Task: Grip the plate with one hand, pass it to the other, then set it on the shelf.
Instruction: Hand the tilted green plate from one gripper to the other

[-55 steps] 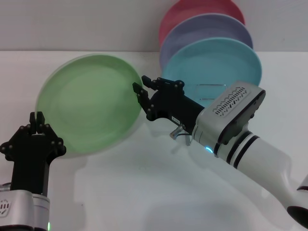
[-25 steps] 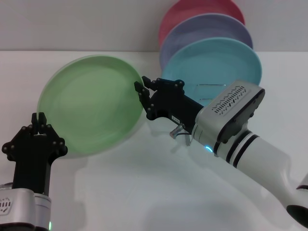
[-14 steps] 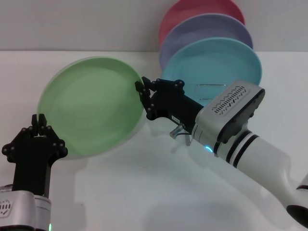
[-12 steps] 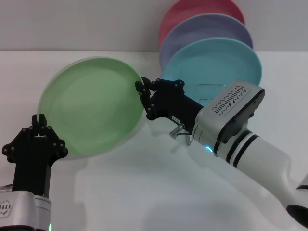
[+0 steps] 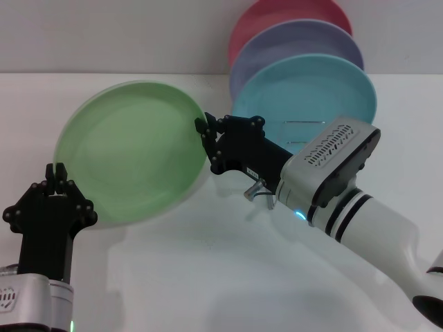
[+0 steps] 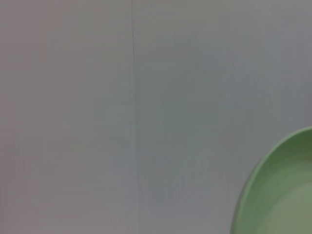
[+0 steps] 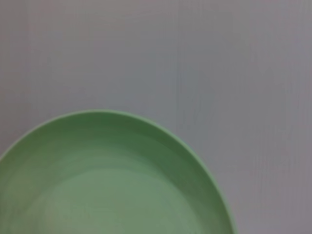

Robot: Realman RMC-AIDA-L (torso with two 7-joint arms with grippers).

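The right hand (image 5: 205, 138) is seen at the plate's (image 5: 131, 153) right edge, its black fingers pinched on the rim, and the plate is held up off the table (image 5: 208, 263), tilted with its hollow facing the head camera. In the right wrist view the plate (image 7: 112, 180) fills the lower part, with only grey wall beyond. The left hand (image 5: 54, 171) is low on the robot's left, fingertips pointing up and pinched on the plate's lower left rim, holding it too. In the left wrist view only a slice of the plate's rim (image 6: 273, 195) is caught.

Judged by its look, the plate is light, stiff and matte, so a rim pinch should be enough, yet a single-edge grip lets it swing; the rim is the place to be taken, well onto the raised lip. Behind, a blue plate (image 5: 311, 90), a lavender plate (image 5: 297, 41) and a pink plate (image 5: 291, 14) are stood upright. A wire of the shelf (image 5: 304, 124) is glimpsed before the blue plate.
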